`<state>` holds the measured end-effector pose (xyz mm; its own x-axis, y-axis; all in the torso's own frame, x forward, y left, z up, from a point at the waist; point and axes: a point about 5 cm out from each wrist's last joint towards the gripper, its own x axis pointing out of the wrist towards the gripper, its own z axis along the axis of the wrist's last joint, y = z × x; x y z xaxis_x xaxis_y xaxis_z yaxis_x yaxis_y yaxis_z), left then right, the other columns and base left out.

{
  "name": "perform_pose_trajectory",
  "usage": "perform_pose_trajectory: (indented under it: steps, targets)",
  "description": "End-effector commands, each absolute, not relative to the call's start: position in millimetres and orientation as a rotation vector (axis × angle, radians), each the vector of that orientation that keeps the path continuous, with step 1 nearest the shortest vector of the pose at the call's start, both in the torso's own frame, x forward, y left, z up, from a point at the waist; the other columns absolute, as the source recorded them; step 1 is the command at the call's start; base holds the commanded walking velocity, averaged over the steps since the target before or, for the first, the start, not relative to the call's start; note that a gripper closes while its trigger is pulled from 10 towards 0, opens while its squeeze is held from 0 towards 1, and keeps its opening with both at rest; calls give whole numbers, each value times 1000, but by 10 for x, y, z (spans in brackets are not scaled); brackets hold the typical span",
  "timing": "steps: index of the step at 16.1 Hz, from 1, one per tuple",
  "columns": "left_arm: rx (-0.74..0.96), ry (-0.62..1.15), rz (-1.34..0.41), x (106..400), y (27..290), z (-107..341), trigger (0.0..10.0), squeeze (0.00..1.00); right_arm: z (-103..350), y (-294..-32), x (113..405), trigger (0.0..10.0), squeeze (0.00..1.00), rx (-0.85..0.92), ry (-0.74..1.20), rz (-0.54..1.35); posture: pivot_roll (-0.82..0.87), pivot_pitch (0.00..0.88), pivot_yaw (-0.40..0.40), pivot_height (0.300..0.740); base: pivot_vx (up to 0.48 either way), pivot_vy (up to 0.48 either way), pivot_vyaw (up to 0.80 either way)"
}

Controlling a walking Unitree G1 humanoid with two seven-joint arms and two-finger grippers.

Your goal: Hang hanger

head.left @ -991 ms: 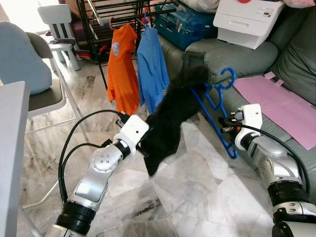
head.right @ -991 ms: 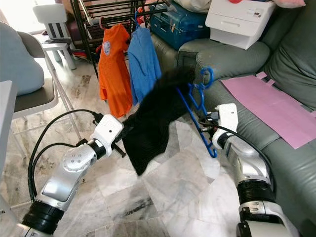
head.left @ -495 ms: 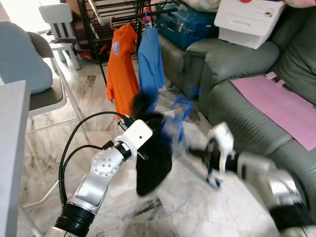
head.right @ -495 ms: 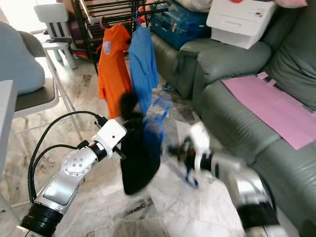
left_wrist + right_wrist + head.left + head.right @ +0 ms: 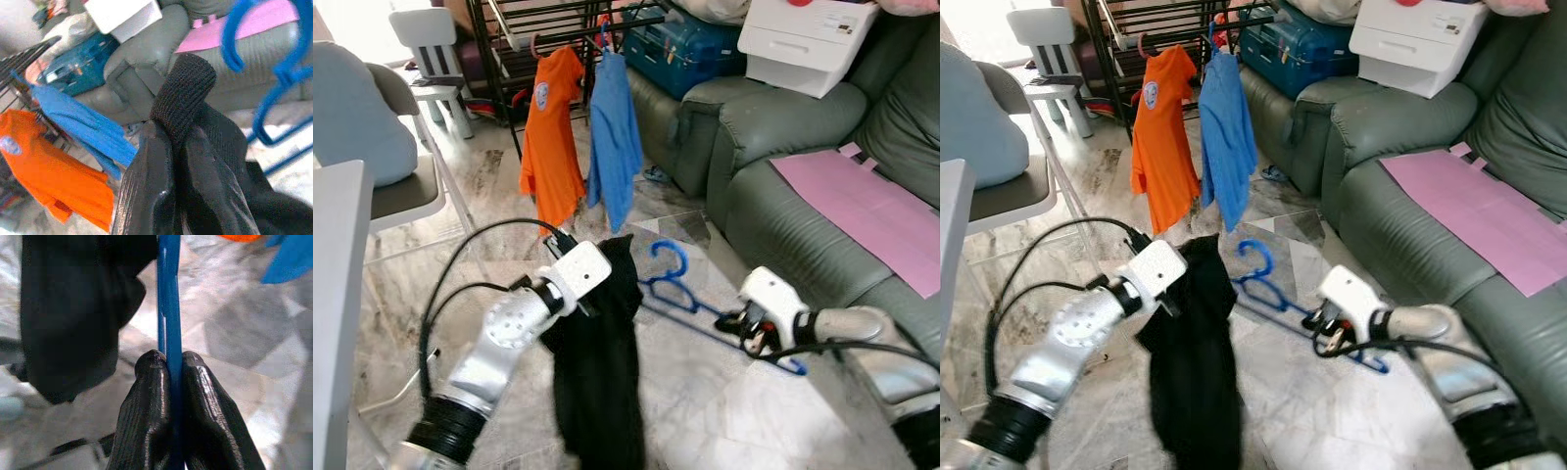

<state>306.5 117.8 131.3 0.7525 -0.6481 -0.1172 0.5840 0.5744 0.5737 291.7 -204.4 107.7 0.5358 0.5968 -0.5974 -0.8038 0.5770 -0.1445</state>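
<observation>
Counted: one blue hanger (image 5: 690, 299), one black garment (image 5: 602, 382), two shirts far on the rack — one orange (image 5: 551, 137), one blue (image 5: 613, 132) — two grippers, left (image 5: 171, 142) and right (image 5: 168, 363), one pink sheet (image 5: 862, 211), one white box (image 5: 808, 44), one blue suitcase (image 5: 690, 49).

No legible text, brand, number or sign was found in any view. The orange long-sleeved shirt (image 5: 551, 137) hanging on the black metal rack (image 5: 514, 39) carried a small round pale-blue emblem on its chest, too small and blurred to read. The white plastic box (image 5: 803, 41) on the grey-green sofa (image 5: 773, 127) showed a sliver of a red mark at its top edge, cut off by the frame, with no letters made out.
</observation>
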Motion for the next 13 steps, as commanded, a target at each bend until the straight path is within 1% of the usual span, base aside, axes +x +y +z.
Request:
perform_pose_trajectory:
  steps: [1,3,4,5,6,9,10,13]
  targets:
    - [649,-125,-763,3068,1180,1347,10000,0,1165,-2129,2992,10000,0,-467,492,806,-112,38,24,740,0,0,0]
    - [718,-92,-789,3091,1290,1318,10000,0,1250,-2211,3080,10000,0,-463,443,733,-111,39,28,740,0,0,0]
    - [847,-84,-796,3146,1403,1310,10000,0,1326,-2241,3088,10000,0,-443,417,752,-111,40,30,740,0,0,0]
    - [948,-73,-767,3214,1497,1313,10000,0,1363,-2264,3057,10000,0,-443,420,791,-111,40,32,740,0,0,0]
    - [1001,-67,-740,3259,1552,1324,10000,0,1379,-2276,3032,10000,0,-447,425,820,-113,41,32,740,0,0,0]
    - [1057,-37,-637,3382,1697,1388,10000,0,1452,-2308,2956,10000,0,-439,435,893,-117,40,34,740,0,0,0]
    - [1012,-17,-593,3427,1749,1414,10000,0,1491,-2324,2909,10000,0,-447,444,931,-120,40,34,740,0,0,0]
    - [931,-19,-565,3467,1743,1421,10000,0,1494,-2319,2879,10000,0,-436,448,956,-121,37,33,740,0,0,0]
